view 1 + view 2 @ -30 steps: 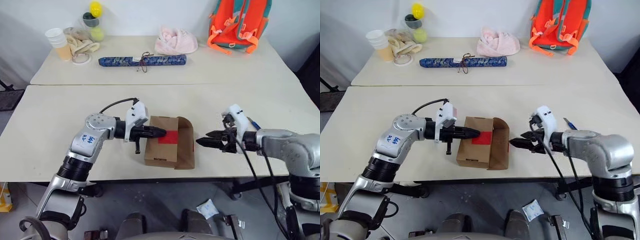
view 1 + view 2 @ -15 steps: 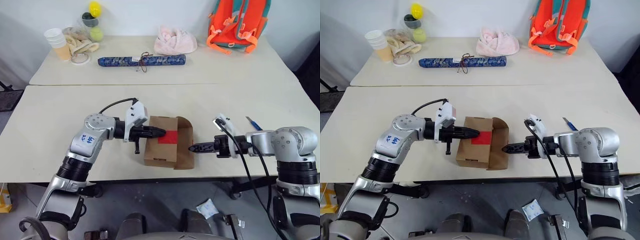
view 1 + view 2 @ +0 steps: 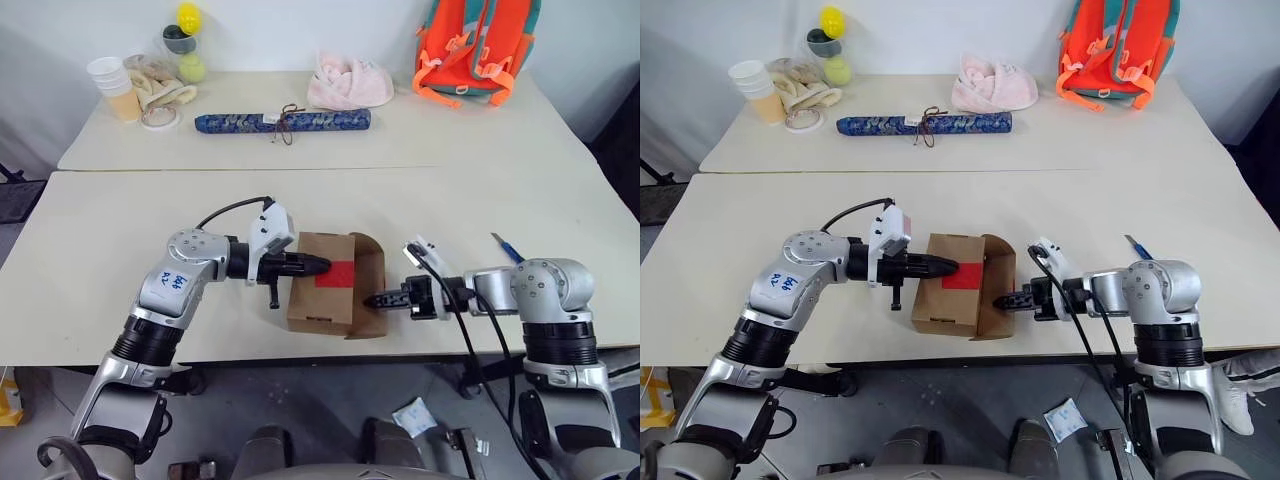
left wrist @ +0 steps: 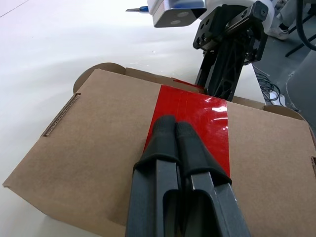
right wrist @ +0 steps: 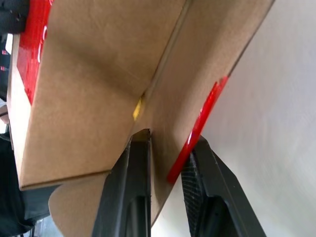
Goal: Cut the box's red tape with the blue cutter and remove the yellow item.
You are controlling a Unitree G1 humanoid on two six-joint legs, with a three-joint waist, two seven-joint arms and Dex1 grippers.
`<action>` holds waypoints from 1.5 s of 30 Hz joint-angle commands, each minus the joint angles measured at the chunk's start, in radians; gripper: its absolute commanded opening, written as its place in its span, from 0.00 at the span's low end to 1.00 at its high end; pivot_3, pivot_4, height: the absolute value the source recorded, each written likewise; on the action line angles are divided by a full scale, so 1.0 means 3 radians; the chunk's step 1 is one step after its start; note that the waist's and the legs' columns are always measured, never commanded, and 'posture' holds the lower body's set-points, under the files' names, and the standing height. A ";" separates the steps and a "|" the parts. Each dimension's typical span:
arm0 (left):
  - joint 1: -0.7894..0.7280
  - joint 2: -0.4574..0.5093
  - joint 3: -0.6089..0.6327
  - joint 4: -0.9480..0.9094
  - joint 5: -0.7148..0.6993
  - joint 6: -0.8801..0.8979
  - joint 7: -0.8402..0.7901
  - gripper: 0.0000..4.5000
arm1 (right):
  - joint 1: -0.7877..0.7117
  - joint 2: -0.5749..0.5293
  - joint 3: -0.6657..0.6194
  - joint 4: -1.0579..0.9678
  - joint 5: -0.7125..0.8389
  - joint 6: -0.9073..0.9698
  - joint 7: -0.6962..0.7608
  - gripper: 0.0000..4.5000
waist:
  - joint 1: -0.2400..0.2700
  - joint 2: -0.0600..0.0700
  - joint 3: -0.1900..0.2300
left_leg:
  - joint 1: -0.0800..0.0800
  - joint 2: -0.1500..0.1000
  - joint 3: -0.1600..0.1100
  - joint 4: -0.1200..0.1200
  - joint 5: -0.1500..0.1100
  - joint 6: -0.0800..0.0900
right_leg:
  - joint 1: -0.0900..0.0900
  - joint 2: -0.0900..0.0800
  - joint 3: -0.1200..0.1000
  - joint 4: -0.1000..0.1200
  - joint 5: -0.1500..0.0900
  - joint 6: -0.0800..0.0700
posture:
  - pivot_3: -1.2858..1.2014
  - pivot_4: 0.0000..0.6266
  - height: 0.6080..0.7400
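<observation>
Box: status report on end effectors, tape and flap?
Left end effector shut, pressing red tape on box. Right end effector astride the open flap. Blue cutter lying on table.

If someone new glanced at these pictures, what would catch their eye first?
The box with its red tape sits at the near table's front edge, the left claw pressed shut on top and the right claw closing around its opened flap. An orange backpack stands on the far table.
</observation>
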 commanded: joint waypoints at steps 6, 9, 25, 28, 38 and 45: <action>0.0084 0.0054 -0.0030 -0.0014 0.0008 0.0011 -0.0035 0.00 | -0.0017 0.0197 -0.0078 0.0019 -0.0109 -0.0018 -0.0138 0.19 | -0.0005 0.0001 0.0000 | 0.0001 0.0000 0.0000 0.0000 0.0000 0.0000 | 0.0000 0.0000 0.0000 0.0002 0.0000 0.0000 | 0.52 0.24 1.00; 0.0083 0.0058 -0.0024 -0.0011 0.0005 0.0002 -0.0038 0.00 | 0.0008 0.0194 -0.0075 -0.0068 -0.0085 0.0034 -0.0144 0.07 | -0.0006 0.0001 0.0000 | 0.0001 0.0000 0.0000 0.0000 0.0000 0.0000 | 0.0000 0.0000 0.0000 0.0002 0.0000 0.0000 | 0.52 0.24 1.00; 0.0086 -0.0672 -0.0393 -0.0008 -0.0032 -0.0025 0.0156 0.00 | -0.0192 -0.1398 0.0164 -0.0119 0.1258 0.0063 -0.0519 0.01 | 0.0103 0.0000 0.0001 | -0.0008 -0.0004 0.0002 0.0002 0.0000 0.0002 | 0.0002 -0.0003 0.0000 -0.0017 0.0001 0.0002 | 0.52 0.24 1.00; 0.0072 -0.0810 -0.0464 0.0119 0.0035 -0.0172 0.0195 0.00 | -0.0258 -0.1753 0.0284 -0.0078 0.1543 0.0063 -0.0651 0.01 | 0.0097 -0.0001 0.0002 | -0.0008 -0.0004 0.0003 0.0003 0.0000 0.0003 | 0.0003 -0.0003 0.0000 -0.0021 0.0002 0.0002 | 0.52 0.24 1.00; -0.0011 -0.1330 -0.0600 0.0517 0.0149 -0.0553 0.0425 0.00 | -0.0780 -0.2751 0.0772 -0.0057 0.2144 0.0063 -0.0879 0.01 | 0.0127 -0.0001 0.0002 | -0.0015 -0.0003 0.0004 0.0008 -0.0002 0.0006 | 0.0002 -0.0003 -0.0001 -0.0028 0.0005 0.0001 | 0.52 0.24 1.00; -0.0028 -0.1503 -0.0522 0.0691 0.0220 -0.0747 0.0596 0.00 | -0.1119 -0.3072 0.1080 -0.0053 0.2446 0.0063 -0.0986 0.01 | 0.0126 -0.0001 0.0002 | -0.0017 -0.0002 0.0005 0.0008 -0.0002 0.0006 | -0.0001 -0.0003 -0.0002 -0.0030 0.0007 -0.0001 | 0.52 0.24 1.00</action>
